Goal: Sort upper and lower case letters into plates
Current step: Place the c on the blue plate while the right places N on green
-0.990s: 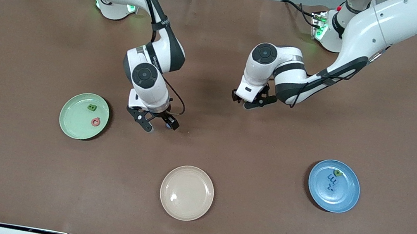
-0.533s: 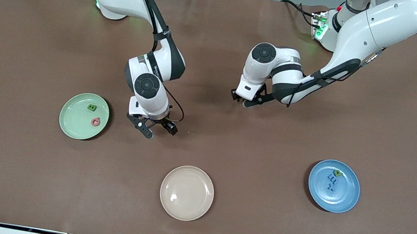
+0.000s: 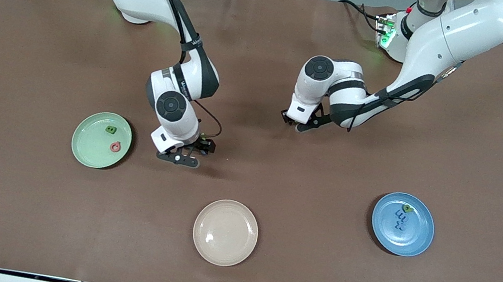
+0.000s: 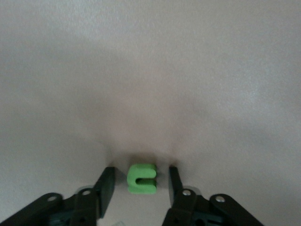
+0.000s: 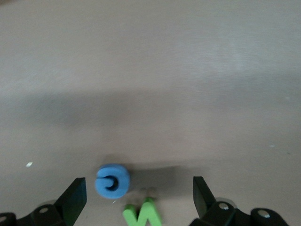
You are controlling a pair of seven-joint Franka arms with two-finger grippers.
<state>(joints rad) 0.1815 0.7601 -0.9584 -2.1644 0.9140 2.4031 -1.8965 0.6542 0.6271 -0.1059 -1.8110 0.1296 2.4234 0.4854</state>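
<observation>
A green letter [image 4: 141, 180] lies on the brown mat between the fingers of my left gripper [image 4: 141, 170], which is open, with a narrow gap on each side. In the front view that gripper [image 3: 297, 124] is low over the mat's middle. My right gripper [image 5: 138, 183] stands wide open around a blue letter [image 5: 112, 180] and a green letter [image 5: 143, 214]; it [image 3: 188, 153] is beside the mint green plate [image 3: 84, 147]. That plate holds a green letter [image 3: 110, 129] and a pink-red letter [image 3: 115, 146]. The blue plate [image 3: 417, 240] holds a green letter [image 3: 407, 208] and blue letters [image 3: 401, 220].
A cream-beige plate [image 3: 225, 232] with nothing in it sits between the two plates, nearer the front camera. Both arms reach in from the top of the front view, and their hands hide the letters under them there.
My left gripper's fingers have drawn closer together while its hand came down a little. My right hand has turned about its wrist and shifted slightly toward the mint green plate.
</observation>
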